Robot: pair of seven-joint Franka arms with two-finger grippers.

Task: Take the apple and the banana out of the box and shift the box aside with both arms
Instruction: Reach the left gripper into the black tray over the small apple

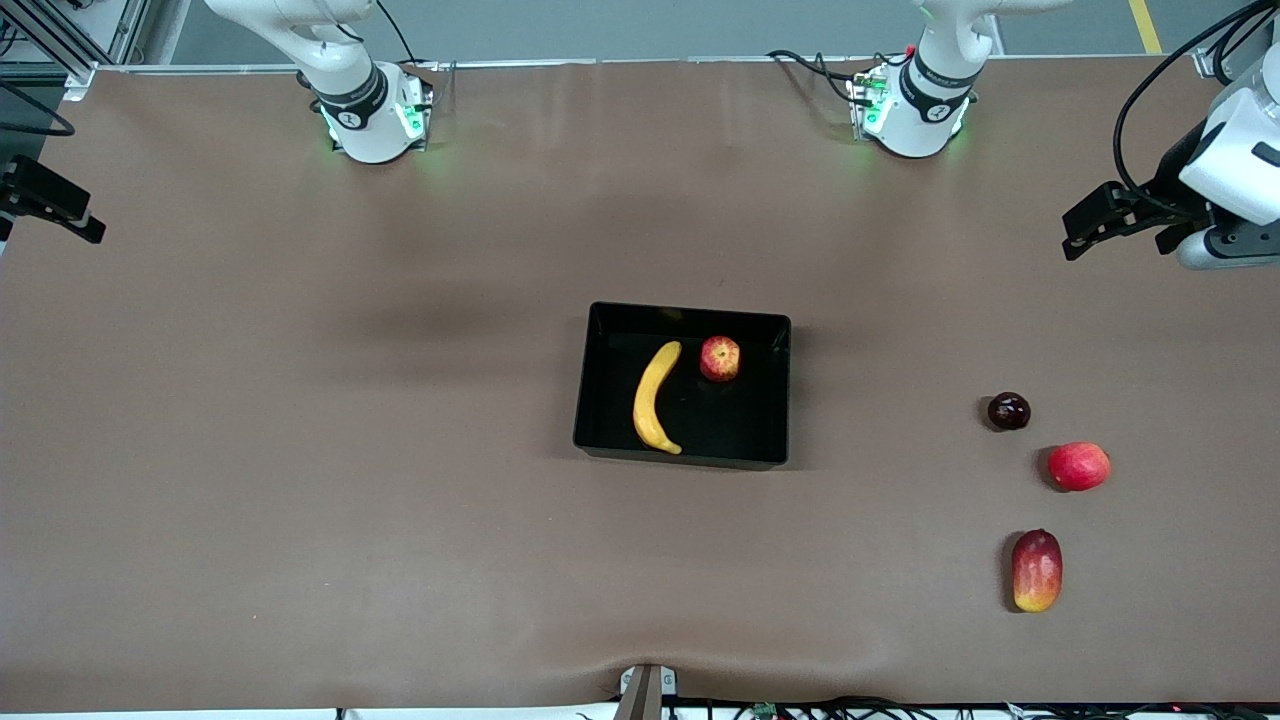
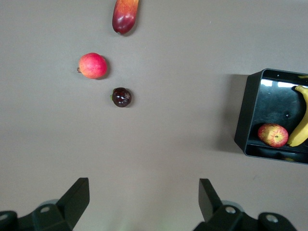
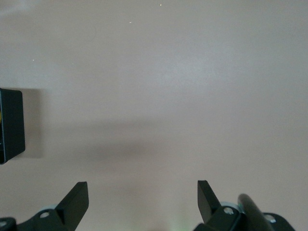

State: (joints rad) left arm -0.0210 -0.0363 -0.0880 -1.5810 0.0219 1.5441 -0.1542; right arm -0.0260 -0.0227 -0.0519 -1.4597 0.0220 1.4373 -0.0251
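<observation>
The black box [image 1: 590, 380] sits mid-table. The yellow banana [image 1: 652, 400] and the small red apple [image 1: 719, 358] lie inside it, apart from each other. My left gripper [image 1: 1085, 232] hangs open and empty over the left arm's end of the table. Its wrist view [image 2: 143, 192] shows bare table between the fingers, with the box [image 2: 245, 115], apple [image 2: 273, 135] and banana [image 2: 301, 132] off to one side. My right gripper [image 1: 60, 210] hangs open and empty over the right arm's end. Its wrist view [image 3: 143, 195] shows only a corner of the box [image 3: 12, 125].
Three loose fruits lie toward the left arm's end: a small dark round fruit [image 1: 1008, 411], a plain red round fruit [image 1: 1078, 466] and an oval red-yellow mango [image 1: 1036, 570], nearest the front camera. They also show in the left wrist view: the dark fruit [image 2: 121, 97], the red fruit [image 2: 92, 65], the mango [image 2: 124, 14].
</observation>
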